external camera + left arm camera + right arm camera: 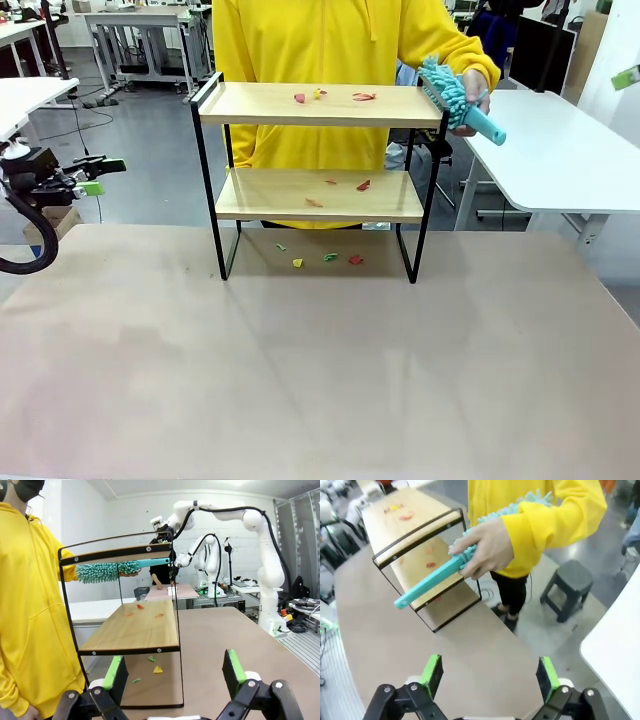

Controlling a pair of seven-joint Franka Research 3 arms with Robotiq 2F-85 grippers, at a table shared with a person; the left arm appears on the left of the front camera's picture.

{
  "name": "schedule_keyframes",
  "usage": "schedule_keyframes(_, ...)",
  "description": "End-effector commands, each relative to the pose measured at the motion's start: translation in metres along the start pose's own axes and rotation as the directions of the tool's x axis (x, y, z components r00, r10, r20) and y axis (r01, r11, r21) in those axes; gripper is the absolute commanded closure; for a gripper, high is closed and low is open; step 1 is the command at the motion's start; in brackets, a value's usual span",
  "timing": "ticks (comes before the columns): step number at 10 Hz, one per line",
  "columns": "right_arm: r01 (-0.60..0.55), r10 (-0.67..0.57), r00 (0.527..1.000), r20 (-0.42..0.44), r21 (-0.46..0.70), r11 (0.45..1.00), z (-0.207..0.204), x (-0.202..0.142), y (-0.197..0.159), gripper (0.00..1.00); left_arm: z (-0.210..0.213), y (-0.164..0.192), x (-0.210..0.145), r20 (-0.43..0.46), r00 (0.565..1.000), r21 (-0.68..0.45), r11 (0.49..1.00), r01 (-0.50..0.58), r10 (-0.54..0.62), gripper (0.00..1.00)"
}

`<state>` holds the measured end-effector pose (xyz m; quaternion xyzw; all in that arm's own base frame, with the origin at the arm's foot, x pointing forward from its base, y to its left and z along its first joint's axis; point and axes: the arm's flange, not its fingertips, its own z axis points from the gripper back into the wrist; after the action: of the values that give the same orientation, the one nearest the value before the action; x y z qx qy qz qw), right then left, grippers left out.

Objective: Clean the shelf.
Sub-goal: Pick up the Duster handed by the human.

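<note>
The shelf stands mid-table, a black frame with two light wooden boards. Small red and yellow scraps lie on its top board, more on the lower board and on the table beneath it. A person in a yellow hoodie holds a teal fluffy duster at the shelf's right end. My left gripper hovers open off the table's left side, facing the shelf end-on. My right gripper is open, to the right of the person's hand and the duster.
The brown table stretches bare in front of the shelf. White tables stand at the right and far left. A grey stool sits on the floor behind the person. My right arm arches at the table's right edge.
</note>
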<state>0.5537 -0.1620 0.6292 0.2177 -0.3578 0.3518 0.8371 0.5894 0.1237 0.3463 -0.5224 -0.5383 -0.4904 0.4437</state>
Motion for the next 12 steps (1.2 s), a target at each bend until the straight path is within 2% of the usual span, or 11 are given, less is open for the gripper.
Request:
schedule_keyframes(1,0.033,-0.041,0.993,-0.111,-0.078,0.996,-0.02,0.025,0.048,0.0,0.0,0.0,0.002,-0.005,1.0,0.001,1.0,0.006,-0.006,0.0)
schedule_keyframes(3,0.073,-0.095,0.98,-0.173,-0.131,0.989,-0.043,0.047,0.078,0.0,0.0,0.0,0.002,-0.005,1.0,0.001,1.0,0.006,-0.006,0.0)
schedule_keyframes(4,0.052,-0.069,0.989,-0.132,-0.129,0.99,-0.06,0.05,0.087,0.0,0.0,0.0,0.002,-0.005,1.0,0.001,1.0,0.006,-0.006,0.0)
schedule_keyframes(5,0.019,-0.032,0.99,-0.137,-0.093,0.995,-0.023,0.054,0.067,0.0,0.0,0.0,0.002,-0.005,1.0,0.001,1.0,0.006,-0.006,0.0)
schedule_keyframes(10,0.041,-0.057,0.988,-0.142,-0.111,0.993,-0.024,0.051,0.067,0.0,0.0,0.0,0.002,-0.005,1.0,0.001,1.0,0.006,-0.006,0.0)
schedule_keyframes(11,0.157,-0.186,0.971,-0.149,-0.186,0.97,-0.04,0.064,0.096,0.0,0.0,0.0,0.002,-0.005,1.0,0.001,1.0,0.006,-0.006,0.0)
schedule_keyframes(12,0.282,-0.312,0.944,-0.108,-0.224,0.933,-0.057,0.08,0.124,0.0,0.0,0.0,0.002,-0.005,1.0,0.001,1.0,0.006,-0.006,0.0)
